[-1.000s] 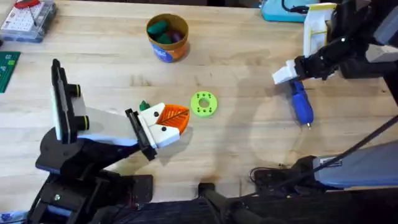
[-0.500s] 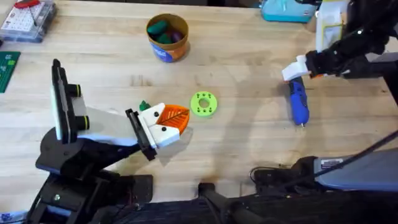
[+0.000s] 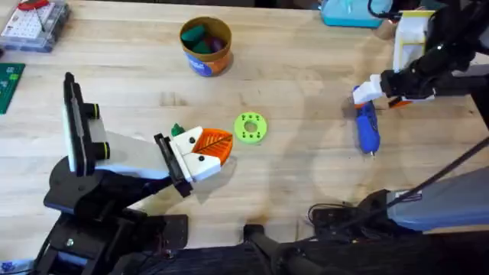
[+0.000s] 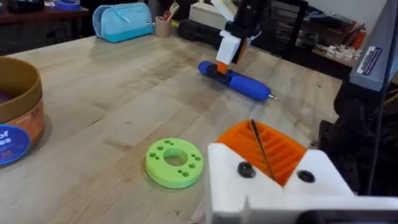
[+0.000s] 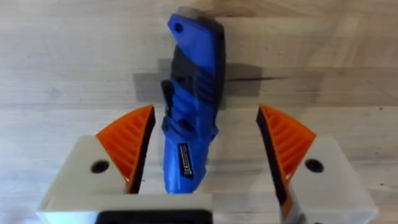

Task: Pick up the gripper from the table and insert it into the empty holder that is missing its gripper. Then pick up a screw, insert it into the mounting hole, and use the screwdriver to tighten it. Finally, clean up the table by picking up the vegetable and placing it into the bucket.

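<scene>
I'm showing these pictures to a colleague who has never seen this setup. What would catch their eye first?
Probably the bright blue screwdriver lying on the right side of the wooden table, with the right end effector open around its handle. Next, the lime-green ring near the middle, beside the left end effector, and the orange bucket at the far side holding colourful items.

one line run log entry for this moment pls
phase: screwdriver pickup | right gripper: open, straddling screwdriver lying on table | left gripper: near green ring | bucket: holds vegetables
</scene>
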Robot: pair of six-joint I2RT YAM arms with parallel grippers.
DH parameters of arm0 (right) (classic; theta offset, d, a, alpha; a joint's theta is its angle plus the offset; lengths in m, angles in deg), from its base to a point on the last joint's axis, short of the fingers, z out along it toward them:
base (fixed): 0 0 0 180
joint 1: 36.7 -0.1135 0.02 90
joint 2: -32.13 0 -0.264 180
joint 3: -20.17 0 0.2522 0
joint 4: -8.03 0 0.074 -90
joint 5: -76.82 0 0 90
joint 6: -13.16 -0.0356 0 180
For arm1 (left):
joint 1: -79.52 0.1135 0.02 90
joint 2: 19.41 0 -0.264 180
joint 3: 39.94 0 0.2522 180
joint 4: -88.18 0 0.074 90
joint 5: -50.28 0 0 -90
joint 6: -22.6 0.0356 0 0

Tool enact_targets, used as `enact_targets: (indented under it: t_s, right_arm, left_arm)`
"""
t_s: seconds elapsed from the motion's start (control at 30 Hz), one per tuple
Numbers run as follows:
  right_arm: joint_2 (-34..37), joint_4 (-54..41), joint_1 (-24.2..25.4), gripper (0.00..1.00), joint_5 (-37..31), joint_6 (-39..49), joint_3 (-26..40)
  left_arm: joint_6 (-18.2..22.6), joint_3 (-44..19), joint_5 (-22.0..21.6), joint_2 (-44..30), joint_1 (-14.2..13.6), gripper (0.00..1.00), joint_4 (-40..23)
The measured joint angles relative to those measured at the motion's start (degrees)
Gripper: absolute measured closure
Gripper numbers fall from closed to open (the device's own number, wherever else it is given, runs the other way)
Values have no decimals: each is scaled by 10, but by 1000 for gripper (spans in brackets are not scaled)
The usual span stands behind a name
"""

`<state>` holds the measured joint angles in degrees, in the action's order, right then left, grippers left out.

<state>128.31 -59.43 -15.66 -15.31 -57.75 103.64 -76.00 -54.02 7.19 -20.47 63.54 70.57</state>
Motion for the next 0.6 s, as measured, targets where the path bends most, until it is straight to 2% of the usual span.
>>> enact_targets:
  t_s: [0.33,0.6]
  right_arm:
    - [63,28,-14,23,0,-4,0]
    - [78,44,-47,162,-1,-16,0]
  left_arm:
    - [0,0,0,0,0,985,0]
    - [0,0,0,0,0,985,0]
